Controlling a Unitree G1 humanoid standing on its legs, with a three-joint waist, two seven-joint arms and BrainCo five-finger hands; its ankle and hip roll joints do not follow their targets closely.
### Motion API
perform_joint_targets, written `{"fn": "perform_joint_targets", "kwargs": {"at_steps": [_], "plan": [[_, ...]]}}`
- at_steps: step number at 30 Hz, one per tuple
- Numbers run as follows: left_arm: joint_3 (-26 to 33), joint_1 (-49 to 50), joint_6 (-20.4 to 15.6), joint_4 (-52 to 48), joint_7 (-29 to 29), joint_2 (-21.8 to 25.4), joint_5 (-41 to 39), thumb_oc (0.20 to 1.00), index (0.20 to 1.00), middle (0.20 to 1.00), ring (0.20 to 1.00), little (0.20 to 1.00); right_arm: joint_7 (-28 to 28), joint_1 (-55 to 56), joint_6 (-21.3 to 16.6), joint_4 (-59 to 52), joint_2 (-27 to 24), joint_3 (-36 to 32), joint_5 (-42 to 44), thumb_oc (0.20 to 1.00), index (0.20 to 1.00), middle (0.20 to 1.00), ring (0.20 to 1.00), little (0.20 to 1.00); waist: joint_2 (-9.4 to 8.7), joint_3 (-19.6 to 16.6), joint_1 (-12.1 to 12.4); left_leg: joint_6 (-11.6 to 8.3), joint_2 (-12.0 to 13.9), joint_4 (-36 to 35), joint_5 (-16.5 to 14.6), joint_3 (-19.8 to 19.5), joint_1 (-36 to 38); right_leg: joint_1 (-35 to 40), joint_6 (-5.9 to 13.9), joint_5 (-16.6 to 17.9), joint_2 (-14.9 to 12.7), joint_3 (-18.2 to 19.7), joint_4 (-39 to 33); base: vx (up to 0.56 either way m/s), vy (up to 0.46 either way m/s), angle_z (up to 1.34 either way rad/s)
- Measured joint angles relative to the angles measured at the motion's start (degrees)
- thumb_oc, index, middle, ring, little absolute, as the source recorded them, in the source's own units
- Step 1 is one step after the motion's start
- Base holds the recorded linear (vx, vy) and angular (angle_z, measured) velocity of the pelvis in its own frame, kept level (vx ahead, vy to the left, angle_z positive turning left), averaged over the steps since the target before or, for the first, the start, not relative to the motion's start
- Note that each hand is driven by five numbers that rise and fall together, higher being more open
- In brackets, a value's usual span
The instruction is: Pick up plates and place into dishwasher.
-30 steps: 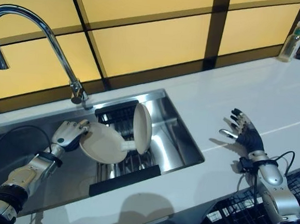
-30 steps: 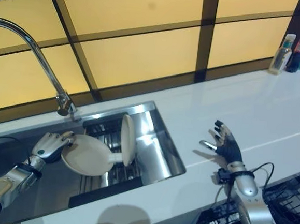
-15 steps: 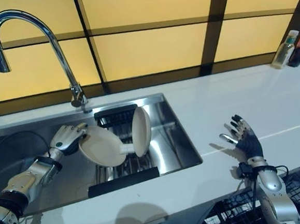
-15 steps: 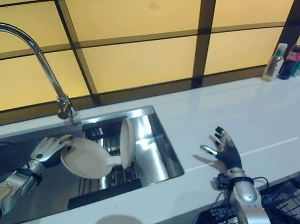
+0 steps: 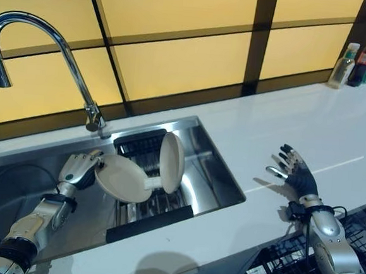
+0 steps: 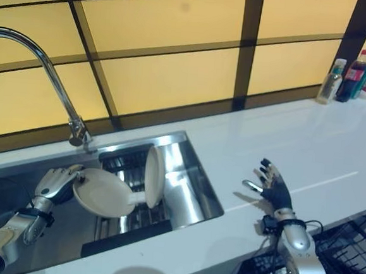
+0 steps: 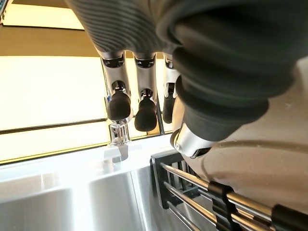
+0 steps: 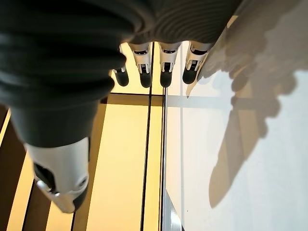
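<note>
My left hand (image 5: 76, 170) is down in the steel sink (image 5: 13, 193), shut on the rim of a cream plate (image 5: 124, 178). In the left wrist view the thumb (image 7: 192, 139) presses on the plate (image 7: 269, 163) and the fingers (image 7: 120, 103) curl behind it. The plate is tilted over the black dish rack (image 5: 156, 201), and its far edge reaches a second cream plate (image 5: 171, 162) standing upright in the rack. My right hand (image 5: 297, 178) hovers open over the white counter (image 5: 337, 117), fingers (image 8: 166, 72) straight, holding nothing.
A curved chrome faucet (image 5: 69, 58) rises behind the sink. Several bottles (image 5: 360, 59) stand at the counter's far right against the yellow panelled wall. A black wire basket (image 5: 299, 273) sits below the counter's front edge under my right arm.
The camera has shifted a little. My left hand has edged slightly left, still holding the plate against the upright one. The right hand stays open over the counter.
</note>
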Motion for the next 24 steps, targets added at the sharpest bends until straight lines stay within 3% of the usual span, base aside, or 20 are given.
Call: {"fn": "perform_joint_targets", "kwargs": {"at_steps": [11,19,24], "plan": [[0.2,-0.9,-0.2,-4.6,-0.3,10.4,2.8,0.2,0.2,0.2,0.2,0.2,-1.6,0.0,0.0,0.0,0.0,0.1,0.8,1.0,1.0,1.0,1.0,1.0,0.02,-1.1,0.2,-0.04,0.0,0.0,0.0,-0.6,-0.8,-0.1,-0.2,0.3,0.1,-0.7,-0.6,-0.06,-0.033,0.03],[-1.5,-7.0,-2.2,-4.6,-2.6,16.8,4.8,0.2,0.2,0.2,0.2,0.2,-3.1,-0.1,-0.2,0.1,-0.1,0.8,2.9,1.0,1.0,1.0,1.0,1.0,0.65,-2.7,0.7,-0.04,-0.1,0.0,0.0,-1.0,-1.8,-0.9,-0.29,0.2,0.1,-1.0,-0.5,-0.06,-0.047,0.02],[-1.9,-9.0,-2.3,-5.0,-2.8,18.8,-3.2,0.2,0.2,0.2,0.2,0.2,-3.6,-0.1,-0.9,0.2,-0.1,2.0,2.9,1.0,1.0,1.0,1.0,1.0,0.95,-2.9,1.1,0.09,-0.1,0.0,0.1,-1.0,-2.2,-1.1,-0.32,0.2,0.1,-1.1,-0.5,-0.05,-0.05,0.01]]}}
